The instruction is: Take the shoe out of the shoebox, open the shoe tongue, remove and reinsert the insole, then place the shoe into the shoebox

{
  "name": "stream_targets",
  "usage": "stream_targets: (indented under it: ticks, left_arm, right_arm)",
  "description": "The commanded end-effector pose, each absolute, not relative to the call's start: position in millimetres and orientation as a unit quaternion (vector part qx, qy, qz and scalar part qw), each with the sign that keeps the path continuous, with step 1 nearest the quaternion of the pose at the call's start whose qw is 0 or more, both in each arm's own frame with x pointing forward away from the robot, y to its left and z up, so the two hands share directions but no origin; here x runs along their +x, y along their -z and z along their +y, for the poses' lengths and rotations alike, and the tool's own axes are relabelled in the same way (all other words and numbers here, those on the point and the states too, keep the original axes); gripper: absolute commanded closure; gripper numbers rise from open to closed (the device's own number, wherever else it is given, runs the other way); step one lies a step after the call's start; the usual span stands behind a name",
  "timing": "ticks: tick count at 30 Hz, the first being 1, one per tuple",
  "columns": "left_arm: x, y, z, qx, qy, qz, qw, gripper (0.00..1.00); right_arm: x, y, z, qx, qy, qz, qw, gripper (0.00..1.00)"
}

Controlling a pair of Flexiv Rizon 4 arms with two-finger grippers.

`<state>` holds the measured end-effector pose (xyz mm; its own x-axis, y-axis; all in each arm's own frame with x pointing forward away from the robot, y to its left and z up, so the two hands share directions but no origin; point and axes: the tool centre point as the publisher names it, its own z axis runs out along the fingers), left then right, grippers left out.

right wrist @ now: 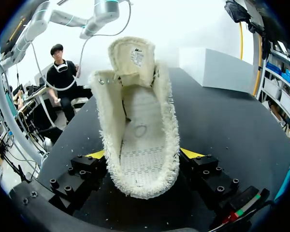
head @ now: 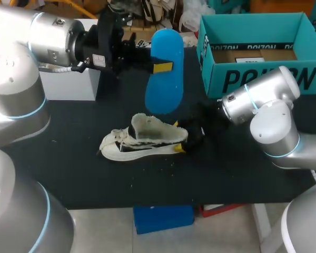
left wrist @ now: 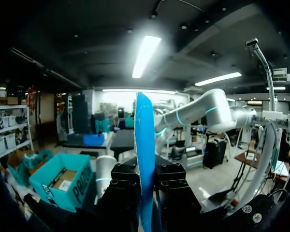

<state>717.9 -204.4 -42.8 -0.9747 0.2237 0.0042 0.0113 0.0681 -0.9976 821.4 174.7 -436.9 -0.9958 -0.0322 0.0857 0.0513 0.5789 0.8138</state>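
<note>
Head view: a cream fleecy low shoe [head: 142, 139] lies on its sole at the middle of the black table [head: 226, 168], toe toward the left edge and heel toward the right edge. The right gripper [head: 179, 137] comes in from the right and clasps the heel. The left gripper [head: 160, 66] comes in from the left and holds a bright blue foam insole [head: 165, 71] in the air above the far middle of the table, well clear of the shoe. An open teal cardboard shoebox [head: 253, 79] stands at the far right corner. A plain white box [head: 68, 79] stands near the far left corner.

Left wrist view: the blue insole [left wrist: 145, 159] stands edge-on between the left gripper [left wrist: 146, 188], whose black fingers are clenched on it from both sides. The teal shoebox [left wrist: 63, 186] sits lower and off to one side.

Right wrist view: the shoe [right wrist: 140, 135] points away from the right gripper [right wrist: 142, 159], its heel opening facing the camera. The yellow-tipped fingers [right wrist: 191, 153] press against the heel from both sides. The tongue [right wrist: 133, 60] stands upright at the far end, and the bare inner sole shows. The white box [right wrist: 217, 67] stands beyond it on the table [right wrist: 222, 121].
</note>
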Motion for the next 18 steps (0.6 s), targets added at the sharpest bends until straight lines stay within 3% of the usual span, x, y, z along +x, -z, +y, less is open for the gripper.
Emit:
stream_targets:
  ticks: [1,18]
  left_arm:
    - [718.6,37.6,-208.1,-0.044,-0.695,-0.715,0.062,1.0]
    - [736.0,-49.6,-211.6,-0.04,-0.712,-0.699,0.053,1.0]
  right_arm:
    - [823.5,440.5,174.4,-0.006,0.457,-0.888,0.046,1.0]
    - [823.5,440.5,174.4,-0.006,0.457,-0.888,0.046,1.0]
